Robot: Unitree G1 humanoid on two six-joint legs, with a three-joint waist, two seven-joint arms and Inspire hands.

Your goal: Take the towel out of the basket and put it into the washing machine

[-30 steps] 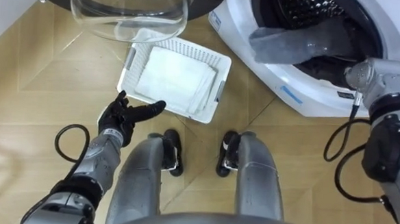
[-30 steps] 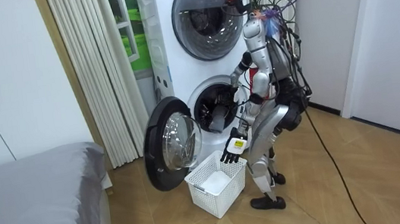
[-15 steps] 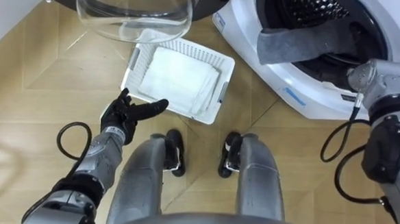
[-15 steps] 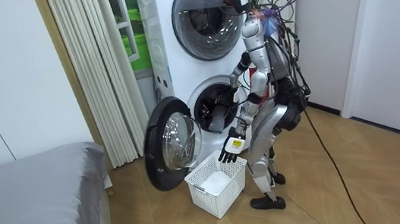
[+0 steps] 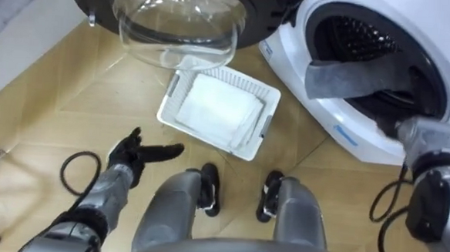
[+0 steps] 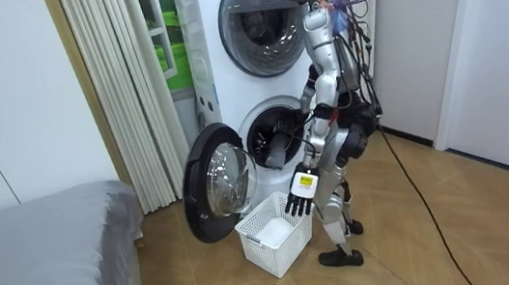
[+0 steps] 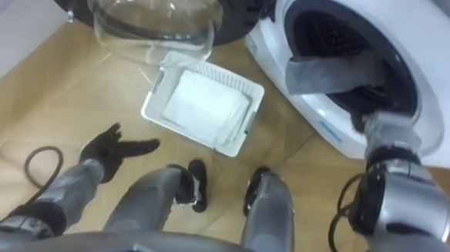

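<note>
Far left, the robot's left hand (image 5: 135,154) hung low over the wood floor (image 5: 40,116), empty, with its fingers loosely stretched out and the thumb sticking up, not touching anything. In the room view that same hand dangled just above the basket's edge, fingers pointing down.

Up top, the round washer door (image 5: 176,19) was swung wide open, its clear glass bowl bulging toward the camera and overlapping the far corner of the basket.

Middle of the shot: a white plastic laundry basket (image 5: 168,100) sat on the floor just ahead of the robot's feet, with a folded white towel (image 5: 218,114) lying flat in it.

To the right was the washing machine (image 5: 437,44), drum mouth open. A grey towel (image 5: 351,77) lay draped across the lower part of the opening, partly inside the drum with one end sticking out toward the basket.

Far right, the right arm reached into the drum mouth just below that grey towel. The right hand (image 7: 360,119) was only a dark shape in the shadow there, so honestly I couldn't tell how it was set or whether it had hold of the towel.

The robot was standing right in front of the stacked machines.
</note>
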